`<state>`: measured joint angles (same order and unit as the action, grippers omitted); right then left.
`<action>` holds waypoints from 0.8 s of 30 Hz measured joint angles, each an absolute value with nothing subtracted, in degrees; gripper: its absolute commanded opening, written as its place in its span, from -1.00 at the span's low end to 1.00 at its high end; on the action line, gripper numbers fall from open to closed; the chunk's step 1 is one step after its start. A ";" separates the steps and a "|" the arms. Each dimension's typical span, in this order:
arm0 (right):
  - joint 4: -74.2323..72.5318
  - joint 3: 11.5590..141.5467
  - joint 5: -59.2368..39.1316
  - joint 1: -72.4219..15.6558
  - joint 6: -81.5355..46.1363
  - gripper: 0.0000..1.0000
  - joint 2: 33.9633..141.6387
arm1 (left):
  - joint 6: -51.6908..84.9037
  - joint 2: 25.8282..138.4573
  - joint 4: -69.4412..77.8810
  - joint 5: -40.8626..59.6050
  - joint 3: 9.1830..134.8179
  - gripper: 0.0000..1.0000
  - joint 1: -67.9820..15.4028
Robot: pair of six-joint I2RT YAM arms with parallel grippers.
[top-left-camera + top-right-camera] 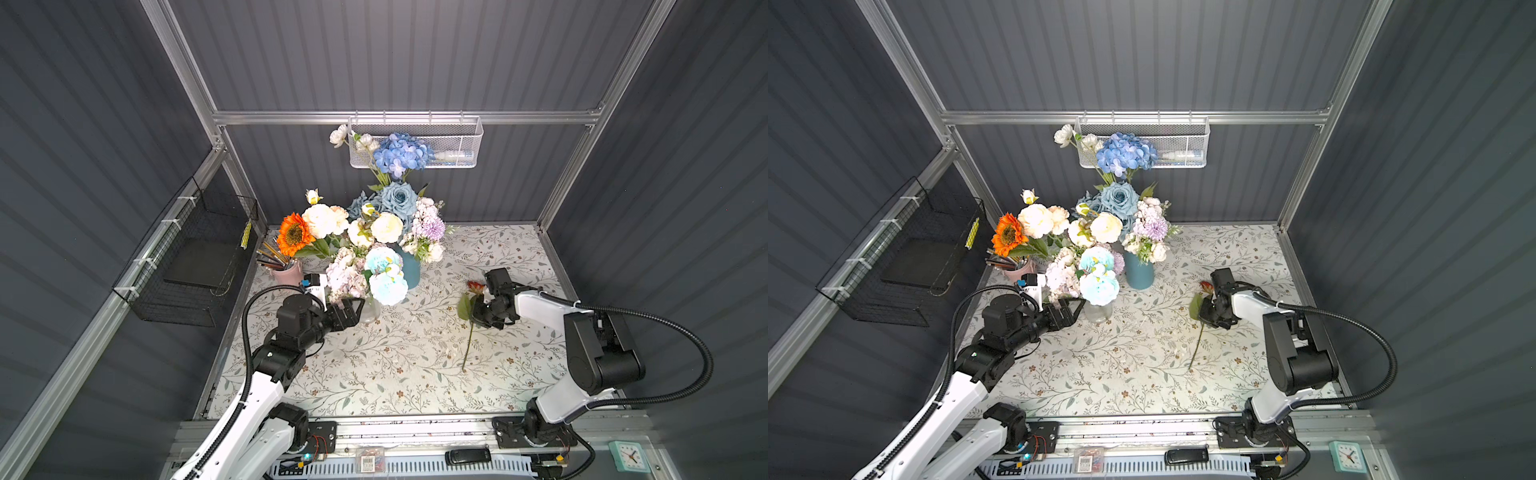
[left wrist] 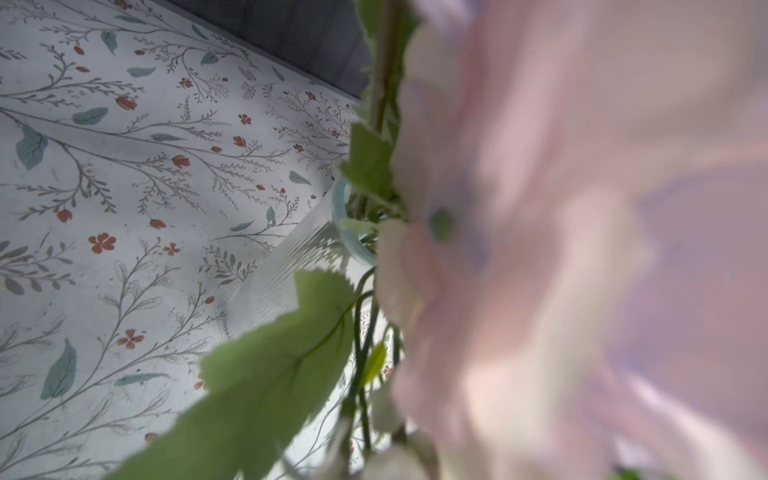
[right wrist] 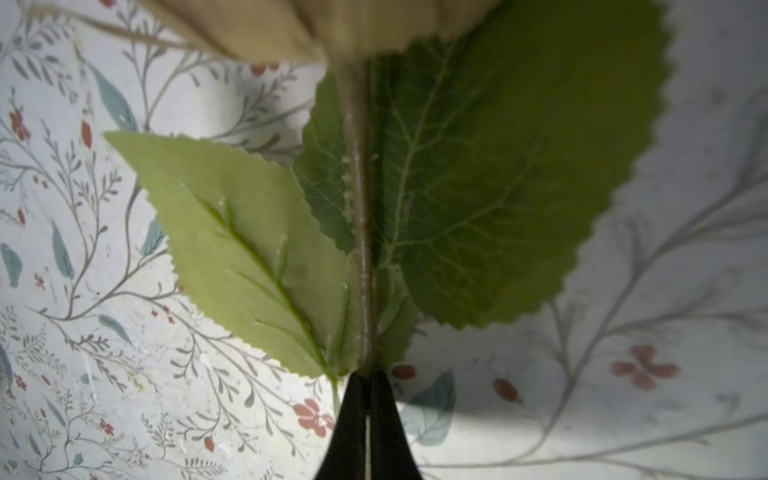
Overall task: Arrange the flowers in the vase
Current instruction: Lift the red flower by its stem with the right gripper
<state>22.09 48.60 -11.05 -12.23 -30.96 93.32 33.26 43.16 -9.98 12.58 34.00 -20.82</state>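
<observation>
While the left claw (image 1: 356, 306) gapes, the right claw (image 3: 368, 376) pinches the red flower (image 1: 476, 286), seemingly just below its leaves

Stock: 1 glass vase (image 1: 1098, 311), 1 blue vase (image 1: 1139, 274), 1 white basket (image 1: 465, 137), 1 black basket (image 1: 174, 307), 1 pink pencil cup (image 1: 286, 272), 1 orange sunflower (image 1: 294, 235), 1 red flower (image 1: 468, 345), 1 clock (image 1: 629, 456).
</observation>
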 measured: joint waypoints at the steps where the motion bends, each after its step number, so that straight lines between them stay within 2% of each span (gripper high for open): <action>1: 22.04 48.56 -11.44 -12.49 -30.74 -0.41 93.23 | 33.23 42.63 -10.59 12.56 34.00 1.00 -20.82; 3: 21.98 48.69 -11.46 -12.97 -30.04 -0.26 92.84 | 33.23 41.32 -12.08 12.36 34.00 1.00 -20.82; 6: 23.44 49.08 -10.66 -13.06 -29.89 -0.18 92.33 | 33.21 40.27 -14.24 11.99 34.02 1.00 -20.82; 16: 25.71 53.12 -9.26 -13.76 -31.31 -0.13 92.55 | 31.00 37.80 -22.13 11.79 35.70 1.00 -20.82; 22: 24.77 56.95 -8.56 -14.57 -32.82 -0.11 97.54 | 30.61 37.04 -25.65 9.67 35.73 1.00 -20.82; 24: 24.84 57.71 -7.99 -14.57 -33.10 -0.17 99.59 | 30.68 36.64 -25.87 8.69 35.59 1.00 -20.82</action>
<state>24.84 57.71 -7.99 -14.57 -33.10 99.59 30.68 36.64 -25.87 8.69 35.59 -20.82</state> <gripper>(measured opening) 0.436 0.997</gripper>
